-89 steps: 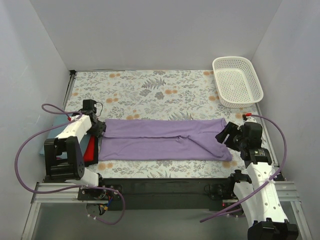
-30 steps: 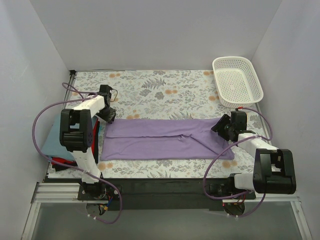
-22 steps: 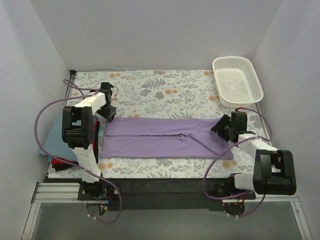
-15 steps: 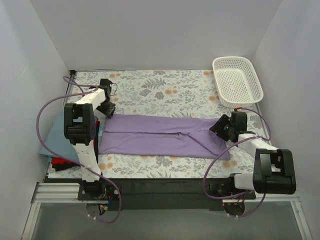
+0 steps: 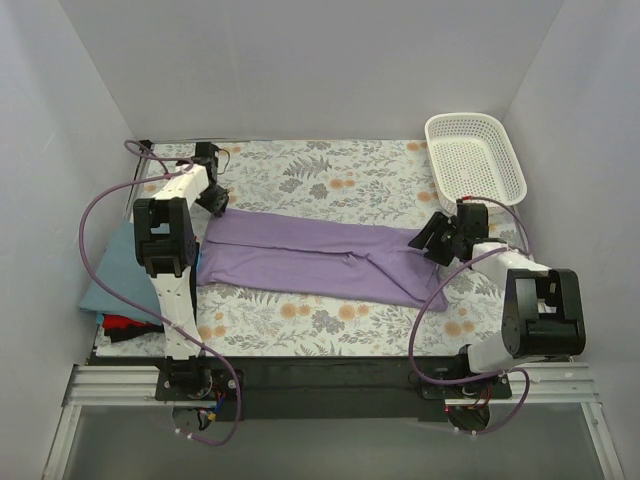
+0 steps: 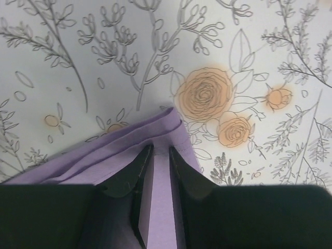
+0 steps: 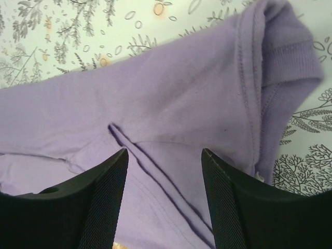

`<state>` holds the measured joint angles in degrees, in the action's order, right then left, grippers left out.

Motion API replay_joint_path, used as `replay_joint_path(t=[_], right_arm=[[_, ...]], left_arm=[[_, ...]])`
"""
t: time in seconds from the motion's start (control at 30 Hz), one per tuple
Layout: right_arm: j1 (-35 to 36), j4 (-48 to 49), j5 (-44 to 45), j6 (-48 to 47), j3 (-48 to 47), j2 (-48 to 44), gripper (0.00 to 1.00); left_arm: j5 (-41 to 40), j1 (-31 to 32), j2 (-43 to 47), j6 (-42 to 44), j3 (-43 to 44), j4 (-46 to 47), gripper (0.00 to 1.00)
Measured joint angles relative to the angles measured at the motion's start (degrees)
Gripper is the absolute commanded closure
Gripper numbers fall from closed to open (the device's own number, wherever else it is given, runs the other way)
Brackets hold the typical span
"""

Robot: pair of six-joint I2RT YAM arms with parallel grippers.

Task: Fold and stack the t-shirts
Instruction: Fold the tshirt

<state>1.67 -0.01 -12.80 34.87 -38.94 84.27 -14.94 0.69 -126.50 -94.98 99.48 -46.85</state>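
The lilac-purple t-shirt lies folded lengthwise as a long strip, slanting across the floral table cover. My left gripper is at its far left corner, just opening around a fold of the lilac cloth between the fingertips. My right gripper hovers over the shirt's right end, jaws partly open, with the collar end and a crease beneath it. Folded dusty blue-grey, red and black shirts are stacked at the left edge.
A white mesh basket stands at the back right corner. The floral table cover shows behind and in front of the shirt. Grey walls close in the table on the left, back and right.
My left gripper has pulled the shirt's left corner toward the back, so the strip now slants. My right gripper has shifted slightly back and left over the right end.
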Motion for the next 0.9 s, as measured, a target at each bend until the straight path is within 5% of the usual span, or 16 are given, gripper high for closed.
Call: replay_joint_path(t=[0.27, 0.53, 0.9], right_arm=[[1.7, -7.6, -1.1, -5.3, -8.3, -2.6, 0.37], [8.4, -10.2, -2.4, -12.0, -12.3, 3.1, 0.51], [12.2, -10.6, 0.1, -17.7, -15.7, 11.4, 0.52]], left_arm=[[5.1, -0.2, 0.0, 3.7, 0.5, 4.0, 0.64], [9.6, 0.7, 6.1, 5.7, -0.7, 6.0, 0.64], [17.0, 4.5, 25.7, 6.2, -17.7, 10.8, 0.65]])
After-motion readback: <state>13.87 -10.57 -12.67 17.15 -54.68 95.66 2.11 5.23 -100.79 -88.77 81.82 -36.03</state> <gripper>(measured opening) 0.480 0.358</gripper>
